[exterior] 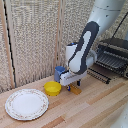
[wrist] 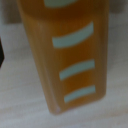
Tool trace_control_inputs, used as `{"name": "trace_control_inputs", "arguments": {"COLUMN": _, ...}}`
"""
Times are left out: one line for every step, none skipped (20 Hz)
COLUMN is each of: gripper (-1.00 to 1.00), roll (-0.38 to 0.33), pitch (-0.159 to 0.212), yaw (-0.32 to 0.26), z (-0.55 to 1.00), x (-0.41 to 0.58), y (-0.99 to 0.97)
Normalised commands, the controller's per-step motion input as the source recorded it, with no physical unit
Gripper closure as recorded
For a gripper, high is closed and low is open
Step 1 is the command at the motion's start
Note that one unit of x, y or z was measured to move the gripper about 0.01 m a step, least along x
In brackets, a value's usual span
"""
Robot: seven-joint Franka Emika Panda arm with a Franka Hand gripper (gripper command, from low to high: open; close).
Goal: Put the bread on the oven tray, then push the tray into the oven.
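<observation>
the clamp (exterior: pixel 71 85) hangs low over the bread (exterior: pixel 75 90) at lower centre of the exterior view, fingers spread wide, so grasping is in hand; next, close gently.

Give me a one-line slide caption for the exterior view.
Robot arm lowers its gripper over the bread beside a yellow bowl, oven open behind.
</observation>
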Motion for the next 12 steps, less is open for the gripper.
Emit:
{"name": "trace_control_inputs", "arguments": {"gripper": -1.0, "roll": -0.02, "pitch": 0.0, "yaw": 0.133, "z": -0.11, "x": 0.006, "y": 0.0}}
{"name": "trace_control_inputs", "arguments": {"gripper": -1.0, "roll": -0.033, "pitch": 0.0, "yaw": 0.123, "z": -0.14, "x": 0.0, "y": 0.0}}
{"name": "trace_control_inputs", "arguments": {"gripper": -1.0, "roll": -0.03, "pitch": 0.0, "yaw": 0.091, "z": -0.1, "x": 0.0, "y": 0.04}}
{"name": "trace_control_inputs", "arguments": {"gripper": 1.0, "roll": -0.025, "pitch": 0.0, "yaw": 0.06, "z": -0.01, "x": 0.0, "y": 0.07}}
{"name": "trace_control_inputs", "arguments": {"gripper": 1.0, "roll": -0.023, "pitch": 0.0, "yaw": 0.019, "z": 0.0, "x": -0.077, "y": 0.13}}
{"name": "trace_control_inputs", "arguments": {"gripper": 1.0, "roll": -0.008, "pitch": 0.0, "yaw": 0.0, "z": 0.0, "x": -0.106, "y": 0.1}}
{"name": "trace_control_inputs", "arguments": {"gripper": 1.0, "roll": 0.0, "pitch": 0.0, "yaw": 0.0, "z": 0.0, "x": -0.091, "y": 0.1}}
{"name": "trace_control_inputs", "arguments": {"gripper": 1.0, "roll": -0.02, "pitch": 0.0, "yaw": 0.056, "z": 0.0, "x": -0.226, "y": 0.15}}
{"name": "trace_control_inputs", "arguments": {"gripper": 1.0, "roll": -0.057, "pitch": 0.019, "yaw": 0.073, "z": -0.08, "x": -0.097, "y": 0.38}}
{"name": "trace_control_inputs", "arguments": {"gripper": 1.0, "roll": -0.049, "pitch": 0.042, "yaw": 0.116, "z": -0.03, "x": 0.0, "y": 0.38}}
{"name": "trace_control_inputs", "arguments": {"gripper": 1.0, "roll": -0.047, "pitch": 0.069, "yaw": 0.125, "z": -0.05, "x": 0.0, "y": 0.33}}
{"name": "trace_control_inputs", "arguments": {"gripper": 1.0, "roll": -0.017, "pitch": 0.039, "yaw": 0.118, "z": -0.06, "x": 0.0, "y": 0.19}}
